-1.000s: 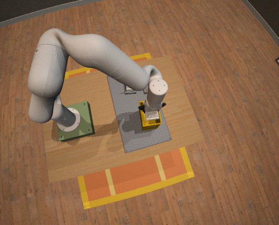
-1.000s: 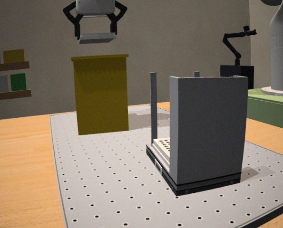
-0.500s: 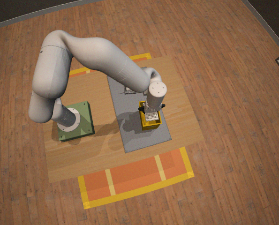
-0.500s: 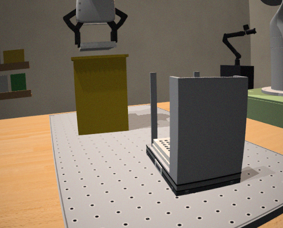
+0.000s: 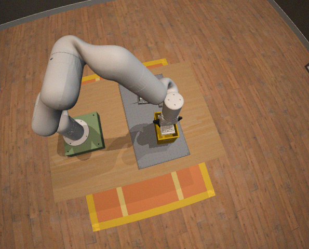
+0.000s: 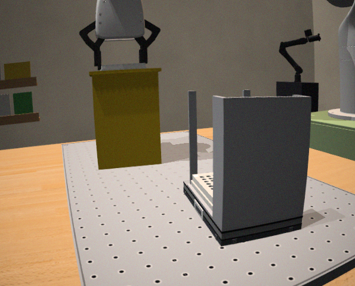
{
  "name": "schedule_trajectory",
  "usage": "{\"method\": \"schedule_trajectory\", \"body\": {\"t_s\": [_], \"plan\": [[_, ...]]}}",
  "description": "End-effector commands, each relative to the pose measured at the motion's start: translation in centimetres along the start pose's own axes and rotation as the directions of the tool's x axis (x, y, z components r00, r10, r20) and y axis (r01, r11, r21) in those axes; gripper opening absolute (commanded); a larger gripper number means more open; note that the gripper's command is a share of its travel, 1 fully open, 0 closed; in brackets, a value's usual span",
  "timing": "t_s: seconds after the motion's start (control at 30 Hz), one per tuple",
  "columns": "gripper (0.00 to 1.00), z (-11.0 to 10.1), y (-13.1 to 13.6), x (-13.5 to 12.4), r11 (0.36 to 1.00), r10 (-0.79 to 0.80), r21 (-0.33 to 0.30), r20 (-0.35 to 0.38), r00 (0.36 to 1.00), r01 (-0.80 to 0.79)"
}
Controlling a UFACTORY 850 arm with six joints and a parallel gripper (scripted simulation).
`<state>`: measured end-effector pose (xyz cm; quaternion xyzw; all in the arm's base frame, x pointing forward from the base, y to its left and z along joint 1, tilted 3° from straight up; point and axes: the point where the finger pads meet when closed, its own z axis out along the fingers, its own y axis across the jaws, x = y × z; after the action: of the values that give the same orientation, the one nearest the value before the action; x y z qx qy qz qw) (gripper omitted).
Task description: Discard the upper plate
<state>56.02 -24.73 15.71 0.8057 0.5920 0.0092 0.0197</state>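
Observation:
My gripper [image 5: 167, 123] [image 6: 120, 65] is shut on the upper 96-well plate [image 5: 167, 129] [image 6: 122, 66], a white plate with a grid of wells. It holds the plate level at the rim of the yellow plastics bin W1 [image 5: 168, 139] [image 6: 126, 120], right over the opening. The bin stands upright on the grey perforated board [image 5: 159, 156] [image 6: 140, 230]. The grey stack rack K1 [image 6: 261, 159] [image 5: 142, 100] stands nearer in the exterior view; the arm mostly hides it in the top view. The lower plate [image 6: 203, 182] lies at the rack's bottom.
The arm's green base block [image 5: 92, 134] [image 6: 337, 135] stands on the wooden table left of the board. An orange and yellow marked zone [image 5: 149, 195] lies on the floor in front. Wall shelves [image 6: 11, 83] and a black arm [image 6: 294, 58] stand in the background.

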Motion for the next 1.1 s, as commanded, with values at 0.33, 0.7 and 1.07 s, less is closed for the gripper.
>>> {"method": "schedule_trajectory", "body": {"t_s": [0.33, 0.7, 1.07], "plan": [[0.0, 0.94, 0.1, -0.01, 1.0, 0.0, -0.002, 0.0, 1.0, 0.0], [0.0, 0.93, 0.1, -0.01, 1.0, 0.0, -0.002, 0.0, 1.0, 0.0], [0.0, 1.09, 0.1, 0.0, 1.0, 0.0, -0.002, 0.0, 1.0, 0.0]]}}
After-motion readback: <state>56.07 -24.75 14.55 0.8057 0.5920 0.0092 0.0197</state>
